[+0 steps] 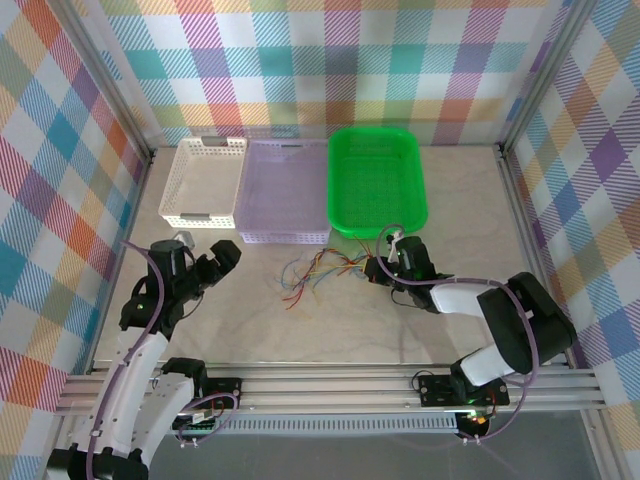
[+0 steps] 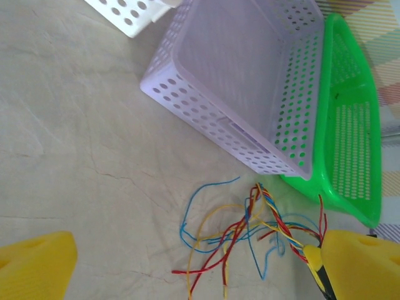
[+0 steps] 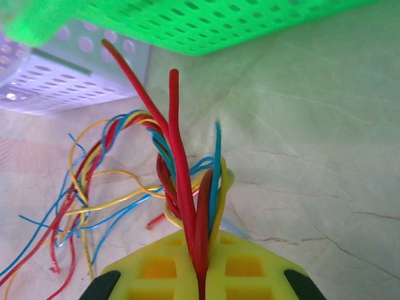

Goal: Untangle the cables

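Top view: clamping the right gripper point(image 1: 385, 268) shut on the cables point(image 1: 318, 272) at centre, below the green basket point(image 1: 378, 180); holding the left gripper point(image 1: 225, 257) wide open, empty, at left. Left wrist: seeing loose ends bottom centre. Right wrist: pinching twisted strands low; probably best pulling slowly.

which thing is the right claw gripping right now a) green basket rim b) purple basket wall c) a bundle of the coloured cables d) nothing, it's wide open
c: the right claw is shut on the cables, with red, blue and yellow strands rising out of its grip, short of the green basket.
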